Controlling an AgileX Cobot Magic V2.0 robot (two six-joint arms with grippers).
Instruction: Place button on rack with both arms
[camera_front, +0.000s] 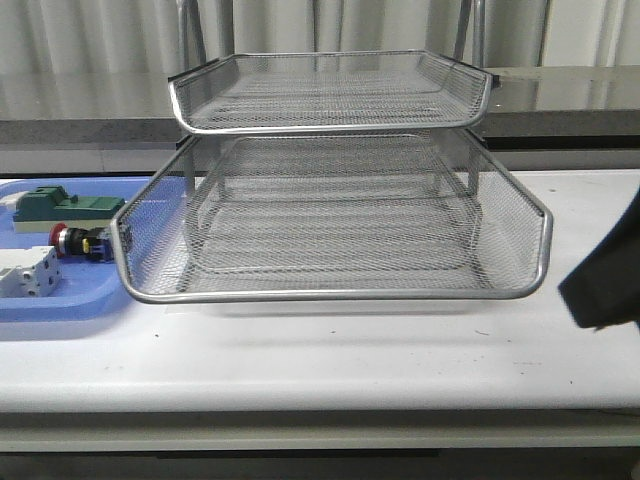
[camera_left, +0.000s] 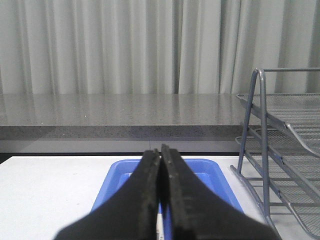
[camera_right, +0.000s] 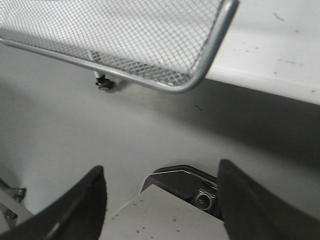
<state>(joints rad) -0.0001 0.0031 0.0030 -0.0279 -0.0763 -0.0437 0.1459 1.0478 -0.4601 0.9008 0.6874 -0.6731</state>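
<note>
Black left fingers (camera_left: 161, 165) pressed together, seemingly holding nothing; right fingers (camera_right: 160, 200) spread wide, empty, near rack (camera_right: 150, 45).

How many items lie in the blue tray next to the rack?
At least 4 visible in the blue tray: a green block and a white piece at the back, the red-headed button in the middle, a white block in front. The frame edge may hide others.

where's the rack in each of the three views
Front view: the rack fills the centre, its tiers stacked, beside the blue tray.
Left wrist view: its side frame and tiers at the right edge.
Right wrist view: one mesh corner and a foot.
Shared landmark: the white table.
</note>
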